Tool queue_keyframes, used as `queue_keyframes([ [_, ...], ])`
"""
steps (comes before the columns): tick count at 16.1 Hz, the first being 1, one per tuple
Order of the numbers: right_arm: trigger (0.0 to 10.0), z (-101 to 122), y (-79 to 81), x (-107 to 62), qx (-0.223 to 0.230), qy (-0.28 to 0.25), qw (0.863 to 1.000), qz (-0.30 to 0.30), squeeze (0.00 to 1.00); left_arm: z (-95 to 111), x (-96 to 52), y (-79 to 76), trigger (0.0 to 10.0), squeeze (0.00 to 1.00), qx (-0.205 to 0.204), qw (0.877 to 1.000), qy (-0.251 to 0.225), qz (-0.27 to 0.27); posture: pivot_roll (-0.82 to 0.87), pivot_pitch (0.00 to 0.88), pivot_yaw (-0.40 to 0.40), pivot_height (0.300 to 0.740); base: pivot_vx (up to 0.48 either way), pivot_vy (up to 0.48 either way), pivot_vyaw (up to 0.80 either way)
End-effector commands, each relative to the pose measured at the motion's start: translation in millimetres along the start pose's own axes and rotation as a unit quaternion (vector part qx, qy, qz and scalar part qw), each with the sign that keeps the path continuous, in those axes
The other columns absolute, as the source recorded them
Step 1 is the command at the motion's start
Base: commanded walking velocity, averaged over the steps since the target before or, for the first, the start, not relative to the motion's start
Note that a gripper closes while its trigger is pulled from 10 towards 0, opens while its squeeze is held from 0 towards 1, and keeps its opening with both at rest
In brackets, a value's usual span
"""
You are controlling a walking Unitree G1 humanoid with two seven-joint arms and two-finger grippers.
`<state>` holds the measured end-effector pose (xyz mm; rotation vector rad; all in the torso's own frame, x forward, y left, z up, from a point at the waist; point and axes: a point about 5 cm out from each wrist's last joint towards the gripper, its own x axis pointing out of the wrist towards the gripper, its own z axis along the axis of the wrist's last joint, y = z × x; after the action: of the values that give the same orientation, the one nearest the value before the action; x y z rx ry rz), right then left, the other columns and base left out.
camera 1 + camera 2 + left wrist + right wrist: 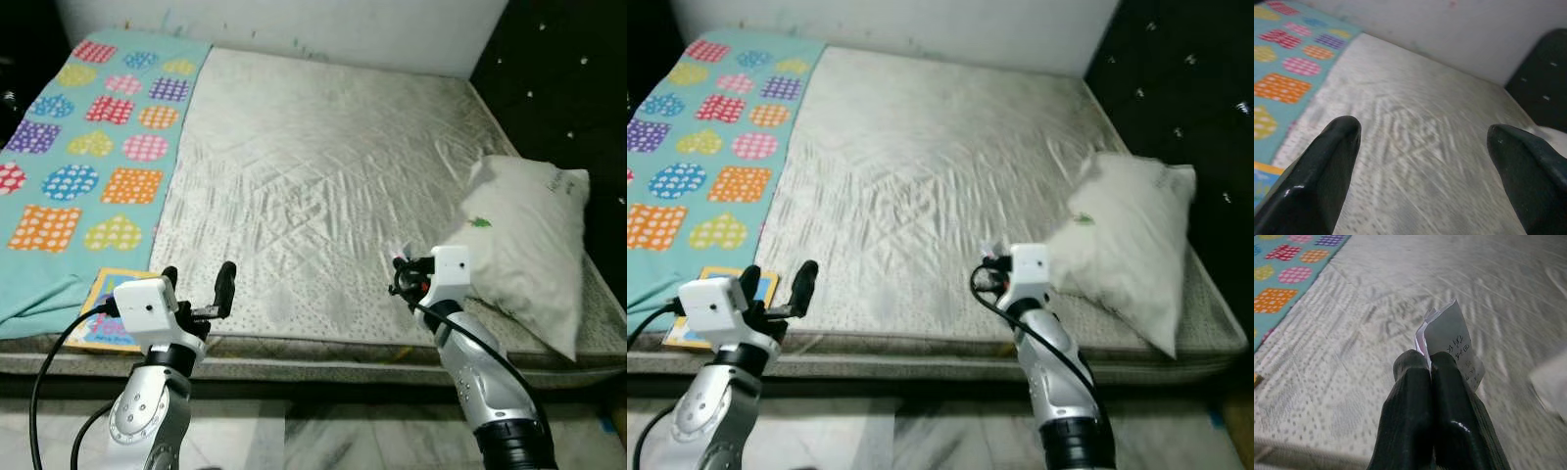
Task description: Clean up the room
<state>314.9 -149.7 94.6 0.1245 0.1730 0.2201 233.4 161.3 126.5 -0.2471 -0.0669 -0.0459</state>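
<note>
1. We see our right gripper (1429,363) clamped on a folded paper slip (1453,343), above the mattress (323,166), beside the pillow (529,245).
2. Our left gripper (199,281) hovers, fingers apart, near a book (106,318).

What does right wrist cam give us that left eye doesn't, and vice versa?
Right wrist: the right gripper pinches a folded paper slip with handwriting on it.
Left eye: the open left gripper, the white pillow by the dark headboard, and a colourful book at the bed's near edge.
Both: the grey quilted mattress and the teal patterned blanket.
</note>
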Motion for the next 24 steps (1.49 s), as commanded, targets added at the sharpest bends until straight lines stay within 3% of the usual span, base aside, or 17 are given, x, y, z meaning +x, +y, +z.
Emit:
queue_keyframes([
  [1, 10.0, 5.2, 8.6, 3.9, 0.009, -0.012, 1.000, 0.011, 0.00, 0.7, -2.2, 5.7, 10.0, 0.00, 0.006, 1.000, 0.002, 0.008, 0.05, 0.150, -0.142, 0.740, 0.382, 0.000, 0.00],
  [11, 10.0, 2.4, 2.8, 2.9, 0.026, -0.009, 1.000, -0.005, 0.00, -3.4, -1.6, 8.7, 10.0, 0.00, 0.001, 1.000, 0.019, 0.021, 0.06, 0.156, -0.136, 0.740, 0.089, 0.000, -0.08],
  [14, 10.0, 1.6, 1.8, 1.9, 0.027, -0.012, 1.000, -0.009, 0.00, -3.6, -3.0, 7.4, 10.0, 0.00, -0.006, 1.000, 0.018, 0.012, 0.06, 0.145, -0.131, 0.740, 0.000, 0.365, -0.62],
  [24, 10.0, -2.4, 5.3, 6.8, 0.028, -0.006, 1.000, 0.000, 0.00, -7.7, 0.4, 9.0, 10.0, 0.00, 0.008, 1.000, 0.016, 0.016, 0.07, 0.089, -0.118, 0.740, 0.000, 0.370, 0.00],
])
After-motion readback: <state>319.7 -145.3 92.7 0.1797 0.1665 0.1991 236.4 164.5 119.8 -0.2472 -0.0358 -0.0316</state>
